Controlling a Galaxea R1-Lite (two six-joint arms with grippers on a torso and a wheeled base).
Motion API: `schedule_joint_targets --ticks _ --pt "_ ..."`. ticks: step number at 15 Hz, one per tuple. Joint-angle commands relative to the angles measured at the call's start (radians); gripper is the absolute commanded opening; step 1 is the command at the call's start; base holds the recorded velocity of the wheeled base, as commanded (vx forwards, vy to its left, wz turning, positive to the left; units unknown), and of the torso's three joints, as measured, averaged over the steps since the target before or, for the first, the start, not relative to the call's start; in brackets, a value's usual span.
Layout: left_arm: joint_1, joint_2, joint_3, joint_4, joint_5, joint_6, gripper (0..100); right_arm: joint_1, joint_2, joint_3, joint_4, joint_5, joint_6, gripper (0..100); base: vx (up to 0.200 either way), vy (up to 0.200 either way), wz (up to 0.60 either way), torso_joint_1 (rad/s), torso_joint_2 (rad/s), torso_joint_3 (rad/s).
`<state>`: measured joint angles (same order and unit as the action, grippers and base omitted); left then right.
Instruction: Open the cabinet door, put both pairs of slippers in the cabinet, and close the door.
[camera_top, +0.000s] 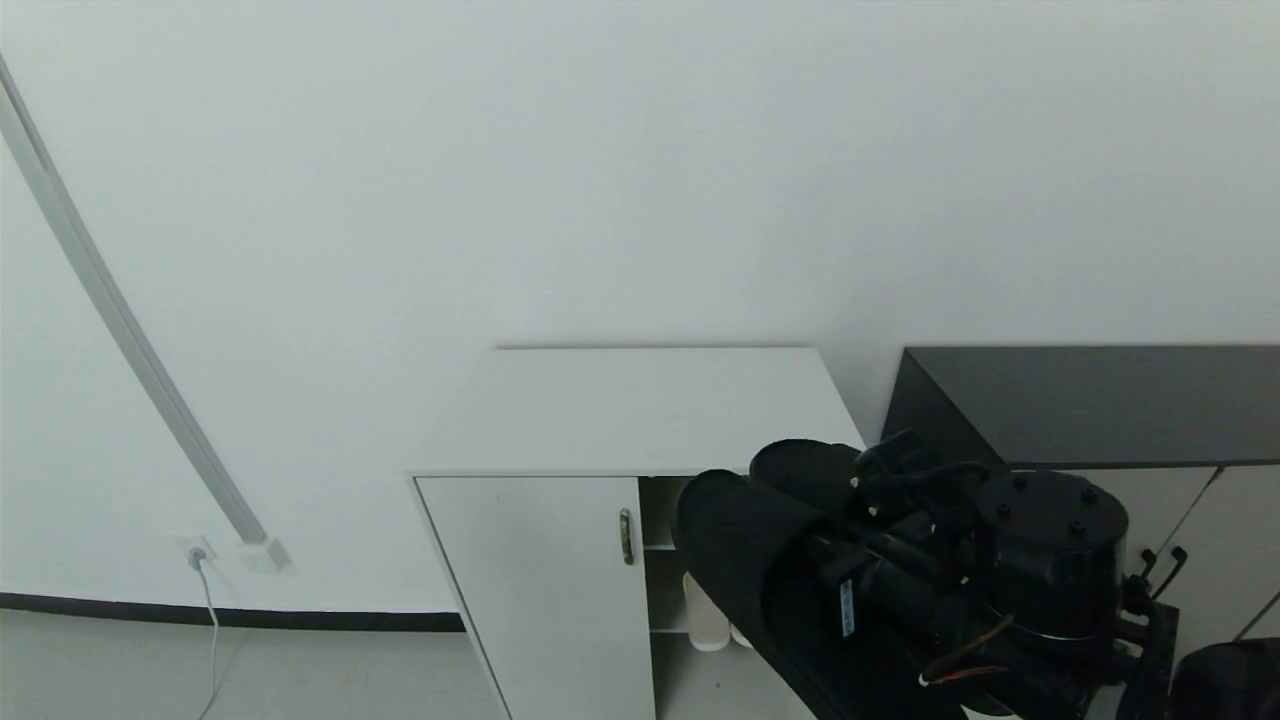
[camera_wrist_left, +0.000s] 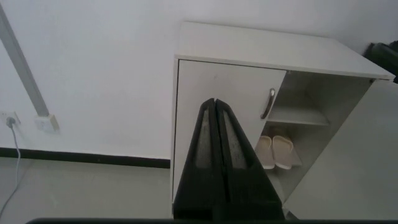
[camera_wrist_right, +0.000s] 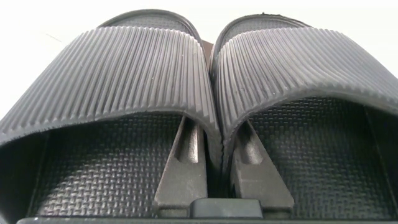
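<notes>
While clamped on black slippers, right claw: nearer arm.
Cabinet opening: 9 o'clock of slippers, long axis toward 10.
White slippers: inside, low down.
Left claw: pressed together.

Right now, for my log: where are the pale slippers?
Head view: pale slippers on a lower shelf inside the white cabinet, right of its closed door.

You face a white wall. On its left a grey conduit slants down to a small box; just beside it a socket takes a cable that hangs to the floor. Black skirting lines the wall's foot. A dark-topped unit stands on the right.
</notes>
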<state>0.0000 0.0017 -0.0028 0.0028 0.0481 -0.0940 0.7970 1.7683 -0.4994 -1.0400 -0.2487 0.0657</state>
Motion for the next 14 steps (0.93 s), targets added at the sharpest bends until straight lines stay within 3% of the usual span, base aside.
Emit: schedule_joint_targets --ticks 1,11,14 --pt "0.002 0.0 0.0 0.0 -0.001 -0.001 0 -0.002 0.002 0.001 0.0 -0.001 0.0 0 0.0 0.0 0.0 0.0 0.0 0.0" --pt "0.002 0.001 0.0 0.0 0.001 -0.001 0 -0.001 0.0 0.008 -0.002 0.0 0.0 0 0.0 0.0 0.0 0.0 0.0 0.0" --pt "0.002 0.001 0.0 0.0 0.001 -0.003 0 0.001 0.0 0.018 -0.026 0.0 -0.001 0 0.0 0.0 0.0 -0.139 0.31 0.167"
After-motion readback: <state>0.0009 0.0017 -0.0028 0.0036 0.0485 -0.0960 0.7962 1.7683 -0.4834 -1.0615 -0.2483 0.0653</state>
